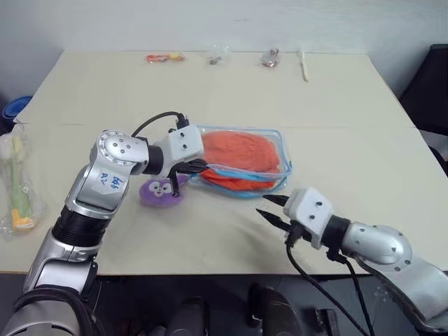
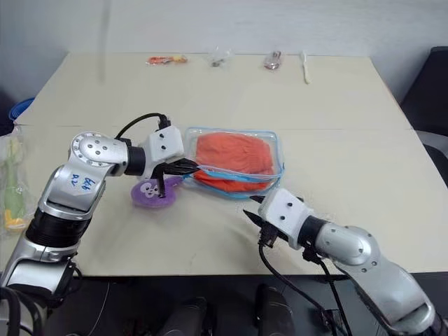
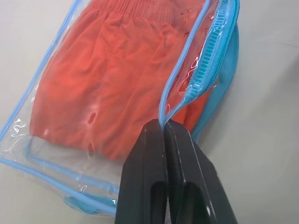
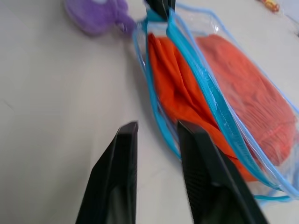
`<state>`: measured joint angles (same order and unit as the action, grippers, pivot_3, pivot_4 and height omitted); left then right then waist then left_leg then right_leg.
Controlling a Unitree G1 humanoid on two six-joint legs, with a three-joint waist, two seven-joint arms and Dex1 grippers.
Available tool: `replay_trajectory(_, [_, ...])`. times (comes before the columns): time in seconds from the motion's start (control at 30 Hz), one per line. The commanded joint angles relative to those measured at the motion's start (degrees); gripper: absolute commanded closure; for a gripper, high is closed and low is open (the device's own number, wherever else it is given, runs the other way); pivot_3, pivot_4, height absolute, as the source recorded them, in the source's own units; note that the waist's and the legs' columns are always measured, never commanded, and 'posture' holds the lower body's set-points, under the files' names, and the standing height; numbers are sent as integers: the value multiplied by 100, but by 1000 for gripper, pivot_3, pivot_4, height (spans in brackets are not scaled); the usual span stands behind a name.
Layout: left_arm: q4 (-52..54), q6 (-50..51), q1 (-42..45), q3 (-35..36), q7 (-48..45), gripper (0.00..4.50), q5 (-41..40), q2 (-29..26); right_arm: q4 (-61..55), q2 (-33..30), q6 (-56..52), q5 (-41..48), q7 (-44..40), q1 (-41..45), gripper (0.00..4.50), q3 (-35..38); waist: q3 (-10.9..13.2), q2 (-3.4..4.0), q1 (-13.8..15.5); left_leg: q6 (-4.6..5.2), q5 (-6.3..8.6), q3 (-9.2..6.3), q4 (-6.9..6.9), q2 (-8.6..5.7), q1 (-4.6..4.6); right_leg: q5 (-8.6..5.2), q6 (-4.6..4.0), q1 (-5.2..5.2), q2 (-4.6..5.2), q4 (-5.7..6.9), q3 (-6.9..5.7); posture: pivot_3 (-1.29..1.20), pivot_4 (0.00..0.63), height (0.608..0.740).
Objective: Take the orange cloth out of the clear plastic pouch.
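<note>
The clear plastic pouch (image 1: pixel 243 162) is laid flat near the middle of the table (image 1: pixel 364 140), with the orange cloth (image 1: pixel 238 152) held inside it, part of the cloth being seen at the pouch's open near edge. A plush toy (image 1: pixel 162 191) is placed just beside the pouch's left end, the left gripper (image 1: pixel 198 166) is set against that left corner from the left, above the toy, and the right gripper (image 1: pixel 274 210) is found in front of the pouch's near right corner, apart from it. Several small items (image 1: pixel 224 57) are lined up along the table's far edge, well behind the pouch, and a wrapped bundle (image 1: pixel 17 183) is placed at the table's left edge.
</note>
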<state>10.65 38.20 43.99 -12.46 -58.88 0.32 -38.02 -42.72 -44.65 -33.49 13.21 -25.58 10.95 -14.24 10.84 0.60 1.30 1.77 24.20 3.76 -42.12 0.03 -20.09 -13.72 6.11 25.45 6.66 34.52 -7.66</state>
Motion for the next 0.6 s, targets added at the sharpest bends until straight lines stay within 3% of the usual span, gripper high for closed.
replay_trajectory(0.03, [215,1,62,14,166,4500,-68,64,593,191,543,-1055,167,420,3961,-560,0,0,12,0,0,-2,0,-1,0,0,0,0,1,0,-1,0,150,740])
replay_trajectory(0.37, [241,37,145,37,321,4500,-147,96,1943,801,1549,-2486,184,960,3961,-1076,0,1,-1,-1,-1,-3,2,1,-3,0,0,0,0,-2,-6,0,150,740])
replay_trajectory(0.47, [247,57,179,20,358,4500,-170,113,2188,888,1839,-2820,154,1004,3390,-1132,0,1,-4,-1,-1,-2,1,0,-3,0,0,0,1,-2,-4,0,150,740])
replay_trajectory(0.6, [274,87,224,1,395,4500,-202,135,2355,946,2103,-3248,105,1017,2064,-1199,0,1,-6,-2,-1,-3,2,2,-3,0,0,0,1,-2,-5,0,150,740])
